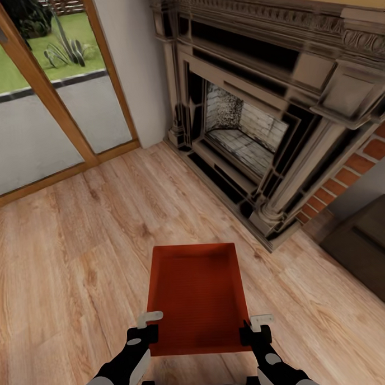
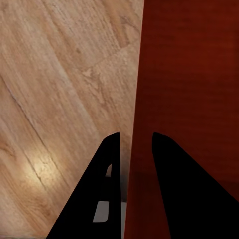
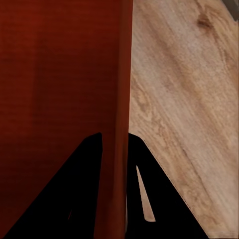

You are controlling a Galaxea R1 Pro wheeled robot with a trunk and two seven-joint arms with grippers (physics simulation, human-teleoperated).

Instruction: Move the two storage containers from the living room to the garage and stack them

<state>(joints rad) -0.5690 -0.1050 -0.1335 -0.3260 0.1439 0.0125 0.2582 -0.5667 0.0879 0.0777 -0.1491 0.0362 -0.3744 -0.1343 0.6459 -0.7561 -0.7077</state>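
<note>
I hold one red-orange storage container in front of me, above the light wood-plank floor of the living room. My left gripper is shut on its left wall near the front corner. My right gripper is shut on its right wall. In the left wrist view the black fingers straddle the red wall of the container. In the right wrist view the fingers clamp the thin red wall of the container the same way. The bin is empty inside.
A fireplace with a carved surround and red brick stands ahead to the right. A dark low bench sits at the far right. A wood-framed glass door to a garden is ahead on the left. Open plank floor lies between.
</note>
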